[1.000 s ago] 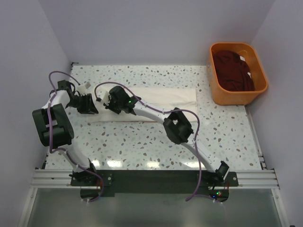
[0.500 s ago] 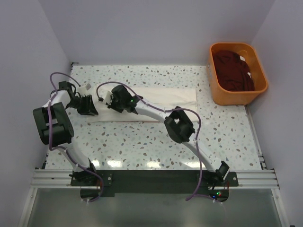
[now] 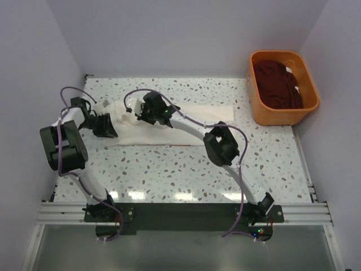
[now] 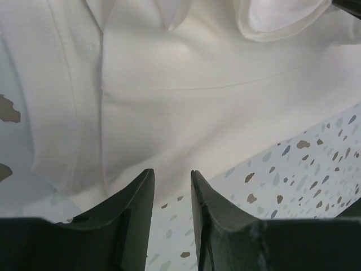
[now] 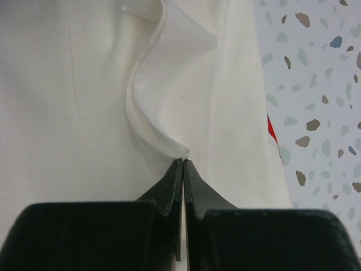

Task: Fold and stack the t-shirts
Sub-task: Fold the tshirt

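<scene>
— Where's the cream-white t-shirt point(image 3: 217, 116)?
— Lying on the table point(image 3: 169, 169). My right gripper point(image 5: 183, 162) is pinched together on a fold, and my left gripper point(image 4: 169, 178) stands apart at its edge.
— Any labels?
— The maroon t-shirt point(image 3: 279, 84) is in the orange tub point(image 3: 282, 116) (its white tag point(image 3: 287, 70) is unreadable).

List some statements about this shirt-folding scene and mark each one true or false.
1. The right gripper is shut on a raised fold of the cream t-shirt. True.
2. The left gripper is clamped tight, with its fingers touching. False: its fingers stand apart, at the shirt's edge.
3. The orange tub is empty. False: a maroon t-shirt lies in it.
4. A sliver of red cloth shows beneath the cream t-shirt's edge. True.
</scene>
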Motion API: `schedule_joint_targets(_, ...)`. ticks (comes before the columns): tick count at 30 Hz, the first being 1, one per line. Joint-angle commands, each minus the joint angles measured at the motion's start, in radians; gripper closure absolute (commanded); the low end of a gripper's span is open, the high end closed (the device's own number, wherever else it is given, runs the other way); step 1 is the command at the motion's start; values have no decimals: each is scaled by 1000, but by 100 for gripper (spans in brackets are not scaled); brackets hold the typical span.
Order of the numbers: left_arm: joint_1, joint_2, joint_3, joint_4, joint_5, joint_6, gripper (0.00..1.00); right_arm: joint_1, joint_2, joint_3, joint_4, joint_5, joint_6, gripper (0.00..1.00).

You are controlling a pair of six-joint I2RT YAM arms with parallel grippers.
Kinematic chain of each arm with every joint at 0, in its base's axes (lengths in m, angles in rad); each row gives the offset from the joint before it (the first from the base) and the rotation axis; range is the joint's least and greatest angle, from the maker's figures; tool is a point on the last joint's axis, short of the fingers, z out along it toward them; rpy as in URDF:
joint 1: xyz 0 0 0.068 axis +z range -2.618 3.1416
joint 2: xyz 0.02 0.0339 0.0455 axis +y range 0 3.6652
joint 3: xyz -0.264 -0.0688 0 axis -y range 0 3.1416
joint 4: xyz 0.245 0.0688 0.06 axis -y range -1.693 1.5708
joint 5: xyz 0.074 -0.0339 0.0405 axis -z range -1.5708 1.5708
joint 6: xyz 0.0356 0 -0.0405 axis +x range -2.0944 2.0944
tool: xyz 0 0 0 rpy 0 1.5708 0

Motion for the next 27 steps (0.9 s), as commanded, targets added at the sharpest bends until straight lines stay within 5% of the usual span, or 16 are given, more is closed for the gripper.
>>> schedule_joint_targets(1,9,-46,67,72,57,23,63,-16,-53,-8,29,-20,-54,100)
schedule_joint_targets(20,-204,-22,122,282,-81,376,49,-69,-47,-65,31,-36,-84,100)
schedule_joint_targets(27,-210,20,147,244,-94,370,55,-89,-41,-65,-32,-47,-107,100)
